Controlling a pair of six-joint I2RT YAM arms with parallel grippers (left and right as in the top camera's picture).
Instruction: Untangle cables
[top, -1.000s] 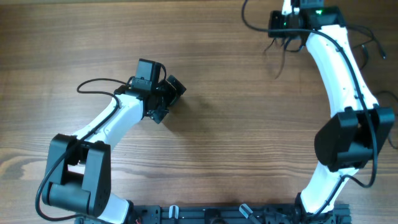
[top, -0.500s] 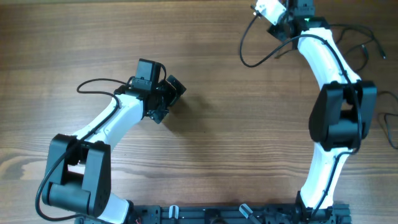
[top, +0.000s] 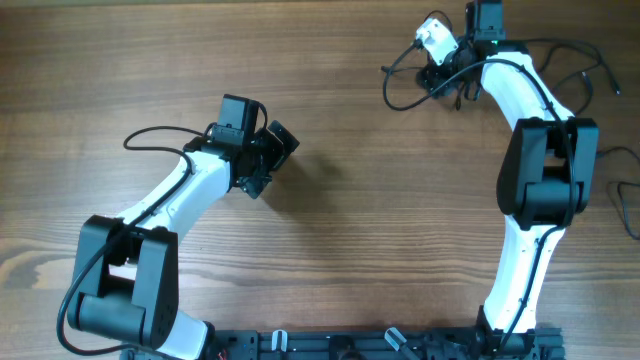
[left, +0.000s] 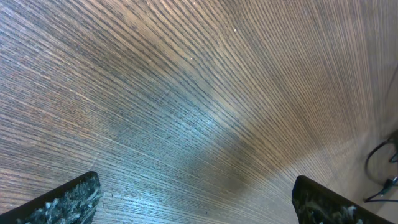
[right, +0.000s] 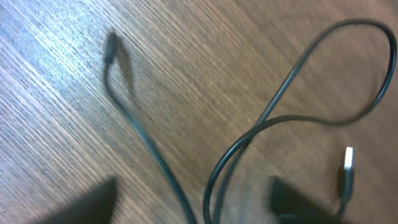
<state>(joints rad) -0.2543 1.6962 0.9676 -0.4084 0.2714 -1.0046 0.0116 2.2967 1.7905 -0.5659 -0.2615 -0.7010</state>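
Note:
The cables (top: 390, 95) are thin black cords lying in a loose loop on the wood at the far right, right under my right gripper (top: 445, 72). In the right wrist view two strands of the cables (right: 273, 106) run between the blurred fingertips, which stand wide apart, so my right gripper (right: 196, 200) is open and grips nothing. A silver plug (right: 347, 163) lies to the right and a dark plug end (right: 111, 46) at the upper left. My left gripper (top: 272, 160) hovers mid-left, far from the cords. It is open (left: 196, 200) over bare wood.
Another loose black cable lies at the right edge of the table, and a thicker black arm lead (top: 150, 135) arcs behind the left arm. A thin dark cord (left: 379, 165) shows at the right border of the left wrist view. A black rail (top: 380, 345) runs along the front edge.
My right gripper has gone from shut to open and let the cables go; its wrist turned and dropped, and the loop now lies spread on the wood. The left arm has not moved.

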